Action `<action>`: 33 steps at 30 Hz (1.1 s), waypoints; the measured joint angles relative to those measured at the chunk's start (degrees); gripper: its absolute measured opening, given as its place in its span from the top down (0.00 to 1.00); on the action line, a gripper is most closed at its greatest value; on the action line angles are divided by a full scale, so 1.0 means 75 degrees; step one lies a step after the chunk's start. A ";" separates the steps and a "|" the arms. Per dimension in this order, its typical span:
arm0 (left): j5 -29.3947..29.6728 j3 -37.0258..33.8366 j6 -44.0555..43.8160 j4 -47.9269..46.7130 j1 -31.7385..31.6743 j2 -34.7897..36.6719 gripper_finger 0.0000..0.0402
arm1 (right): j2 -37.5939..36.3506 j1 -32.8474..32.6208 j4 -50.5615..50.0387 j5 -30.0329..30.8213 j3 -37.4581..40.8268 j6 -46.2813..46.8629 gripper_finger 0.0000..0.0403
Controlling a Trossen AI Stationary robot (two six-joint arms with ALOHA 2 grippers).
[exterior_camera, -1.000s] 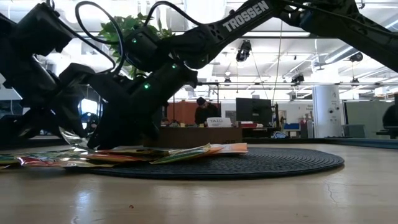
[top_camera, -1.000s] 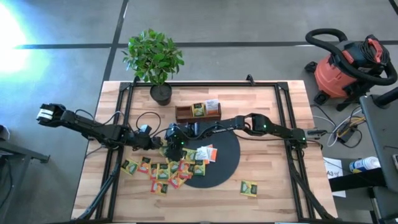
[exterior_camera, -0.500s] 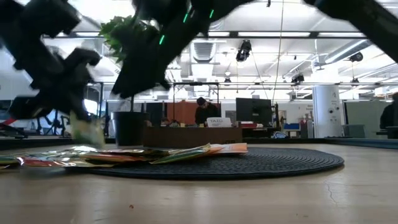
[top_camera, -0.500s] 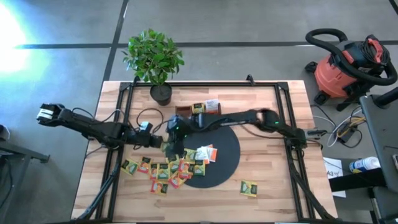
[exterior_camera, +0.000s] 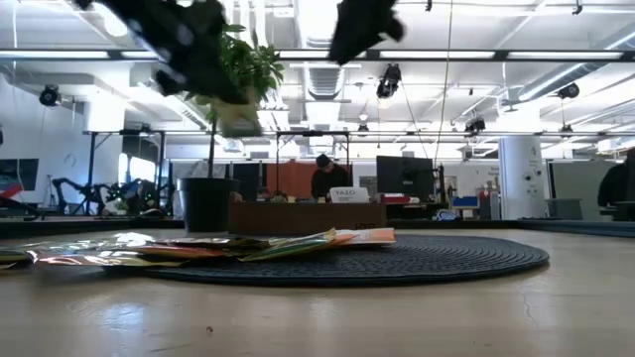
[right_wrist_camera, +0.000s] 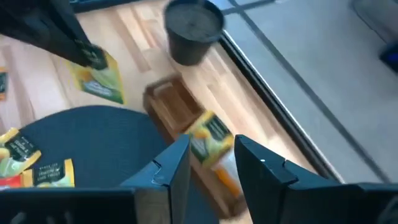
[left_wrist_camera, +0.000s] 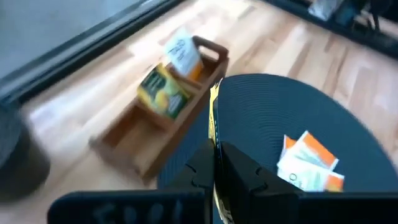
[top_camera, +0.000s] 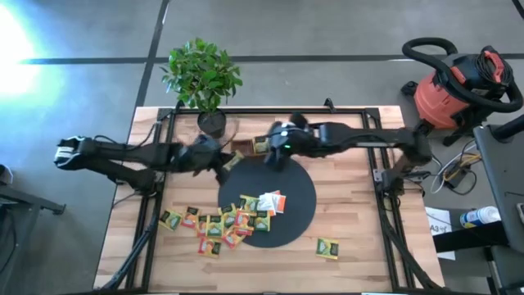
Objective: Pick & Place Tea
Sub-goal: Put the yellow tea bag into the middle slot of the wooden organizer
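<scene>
My left gripper (top_camera: 223,161) is shut on a yellow-green tea sachet (top_camera: 234,161), high above the table between the black disc (top_camera: 291,209) and the brown wooden tray (top_camera: 243,150). My right gripper (top_camera: 275,156) hovers open over the tray's middle (right_wrist_camera: 180,118), fingers well above a yellow-green sachet (right_wrist_camera: 210,140) standing in a compartment, without touching it. A white-and-orange sachet (left_wrist_camera: 182,53) stands in the tray too. The other sachets (top_camera: 219,223) lie in a heap across the disc's left rim and the wood beside it. My left gripper pinches the yellow-green sachet by its upper edge (right_wrist_camera: 93,62) between both fingers. The sachet hangs below the fingers (exterior_camera: 238,117), lifted clear of the table. In the left wrist view it shows edge-on (left_wrist_camera: 213,121), sticking out past the fingertips.
A potted plant (top_camera: 205,78) stands at the table's far edge, just left of the tray. One green sachet (top_camera: 328,248) lies alone on the wood near the disc's near right side. A red shop vacuum (top_camera: 458,86) stands off the table. A person sits far behind (exterior_camera: 322,178).
Both grippers rose from the sachet heap and moved toward the far edge. My left gripper carried the yellow-green sachet up and toward the tray, lifting it clear. My right gripper swung right and far, ending over the tray.
</scene>
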State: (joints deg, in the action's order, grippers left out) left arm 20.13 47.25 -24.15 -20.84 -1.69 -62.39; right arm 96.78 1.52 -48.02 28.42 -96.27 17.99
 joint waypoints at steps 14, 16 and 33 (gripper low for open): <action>-0.3009 0.2834 0.4508 -0.0128 -0.2228 -0.3643 1.00 | -0.2549 -0.0018 0.0028 0.0385 0.2374 0.1721 0.71; -0.3155 0.3264 0.4913 -0.0418 -0.2420 -0.4028 1.00 | -0.2711 -0.0024 0.0030 0.0386 0.2543 0.1853 0.71; -0.4358 0.4468 0.5390 -0.1662 -0.3297 -0.5507 1.00 | -0.3023 -0.0067 0.0039 0.0441 0.3025 0.2048 0.71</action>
State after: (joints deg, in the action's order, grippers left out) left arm -12.55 80.75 16.28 -33.31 -26.41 -103.70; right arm 74.11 1.02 -47.73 31.73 -73.58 33.35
